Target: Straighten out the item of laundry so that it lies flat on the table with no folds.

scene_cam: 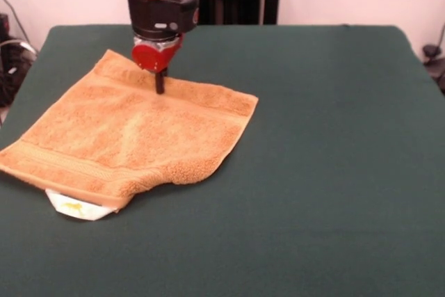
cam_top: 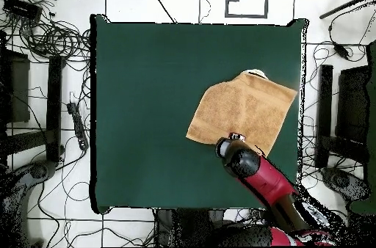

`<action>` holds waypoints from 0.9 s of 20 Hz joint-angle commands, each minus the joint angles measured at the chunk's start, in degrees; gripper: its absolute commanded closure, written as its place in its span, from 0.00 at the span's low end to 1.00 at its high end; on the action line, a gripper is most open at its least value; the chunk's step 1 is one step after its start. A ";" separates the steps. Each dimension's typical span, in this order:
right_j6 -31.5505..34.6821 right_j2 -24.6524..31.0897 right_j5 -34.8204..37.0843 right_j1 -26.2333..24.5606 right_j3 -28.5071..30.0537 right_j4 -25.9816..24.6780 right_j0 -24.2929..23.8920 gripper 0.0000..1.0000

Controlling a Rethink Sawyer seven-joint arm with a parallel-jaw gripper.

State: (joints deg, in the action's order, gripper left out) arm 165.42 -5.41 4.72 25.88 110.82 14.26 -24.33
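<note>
Gripper (scene_cam: 160,83) tip touches the towel's (scene_cam: 132,137) far band.

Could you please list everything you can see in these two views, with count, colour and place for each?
towel: one, orange-tan, lying mostly spread on the table near one long edge, its near edge curled under in the front view.
tag: one, white, poking out from under the towel's near corner in the front view.
table: one, covered in dark green cloth, filling most of both views.
cables: many, black, on the white floor around the table in the overhead view.
arm: one, red and black, reaching over the towel's edge nearest the robot.
hand: one, red with dark tips, down on the towel's far stripe band.
</note>
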 commanded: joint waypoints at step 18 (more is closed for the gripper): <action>7.01 7.41 7.58 0.06 10.60 4.49 0.88 1.00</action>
State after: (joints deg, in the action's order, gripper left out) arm 165.42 -5.21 4.73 27.55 117.62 15.09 -24.33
